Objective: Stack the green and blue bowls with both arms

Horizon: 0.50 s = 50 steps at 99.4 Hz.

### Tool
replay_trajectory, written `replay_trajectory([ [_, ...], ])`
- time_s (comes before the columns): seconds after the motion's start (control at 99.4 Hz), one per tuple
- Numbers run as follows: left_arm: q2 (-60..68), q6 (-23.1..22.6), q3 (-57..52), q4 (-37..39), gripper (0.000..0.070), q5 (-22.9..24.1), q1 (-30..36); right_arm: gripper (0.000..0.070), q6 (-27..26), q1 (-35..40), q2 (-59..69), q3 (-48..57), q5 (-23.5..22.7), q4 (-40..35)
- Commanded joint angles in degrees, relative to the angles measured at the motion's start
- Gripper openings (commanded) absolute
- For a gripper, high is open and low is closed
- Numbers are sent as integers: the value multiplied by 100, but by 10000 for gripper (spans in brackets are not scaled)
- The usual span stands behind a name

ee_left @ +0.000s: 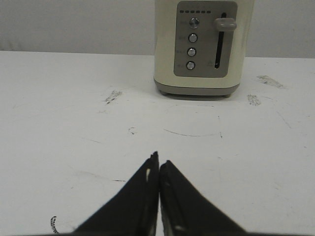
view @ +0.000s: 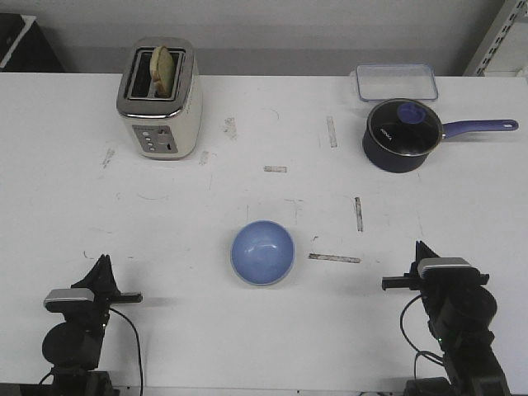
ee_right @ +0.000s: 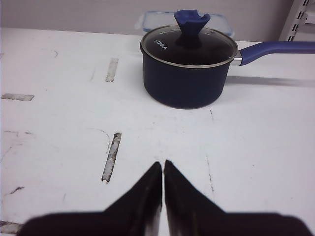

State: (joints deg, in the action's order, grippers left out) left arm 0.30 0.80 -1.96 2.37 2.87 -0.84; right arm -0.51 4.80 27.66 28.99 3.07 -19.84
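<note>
Left gripper (view: 101, 266) and right gripper (view: 422, 252) at near corners, pinched closed, empty. Blue bowl (view: 262, 252) centre-near edge; green bowl unseen, possibly nested beneath.

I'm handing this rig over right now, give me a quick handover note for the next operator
Left gripper: shut, empty, parked at the near left edge.
Right gripper: shut, empty, parked at the near right edge.
Light periwinkle blue round bowl: upright at table centre front, between the arms, touched by neither.
Pale green bowl: not visible in any view; whether it sits under the blue one cannot be told.
Done or left: unclear; confirm where the green bowl is before moving.
</note>
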Motion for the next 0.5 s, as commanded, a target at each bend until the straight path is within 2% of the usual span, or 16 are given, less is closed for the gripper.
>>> replay_trajectory([
  [0.0,-7,-13,122,68,1,0,-4,0,-98,11,13,50,-2,68],
  [0.221,-7,-13,122,68,1,-2,-4,0,42,-59,-35,-15,-2,245],
  [0.493,-7,-13,122,68,1,0,-4,0,35,-459,-610,-1163,-140,1429],
])
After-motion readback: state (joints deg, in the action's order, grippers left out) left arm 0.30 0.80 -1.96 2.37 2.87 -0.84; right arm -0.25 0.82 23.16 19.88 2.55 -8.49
